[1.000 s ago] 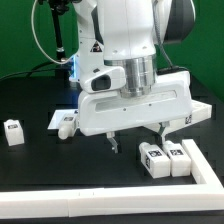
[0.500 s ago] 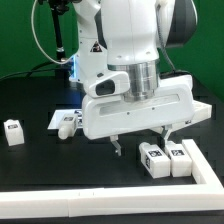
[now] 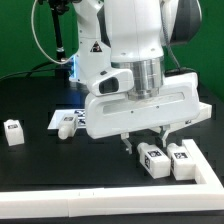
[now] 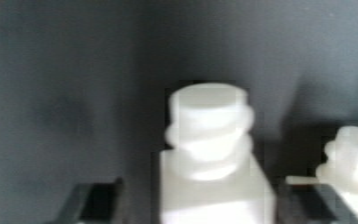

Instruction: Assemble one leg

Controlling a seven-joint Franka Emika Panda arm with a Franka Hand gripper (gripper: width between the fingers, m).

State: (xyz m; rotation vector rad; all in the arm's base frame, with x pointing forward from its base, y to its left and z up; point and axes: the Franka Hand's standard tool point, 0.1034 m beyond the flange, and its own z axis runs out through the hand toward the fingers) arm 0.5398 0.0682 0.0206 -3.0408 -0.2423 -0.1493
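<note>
White plastic square-sectioned leg [image 3: 152,160] rests on the black counter [image 3: 40,165], just beside a second leg [image 3: 181,160] of the same kind. The gripper [image 3: 145,142] hangs over it, with the fingers [image 3: 126,146] spread, one on each side.

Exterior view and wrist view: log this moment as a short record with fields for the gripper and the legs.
gripper: gripper open, low above the table
between its fingers: leg, not clamped
beside it: second leg, toward the exterior view's right
apart: third leg at the exterior view's left; fourth leg nearer the middle
</note>
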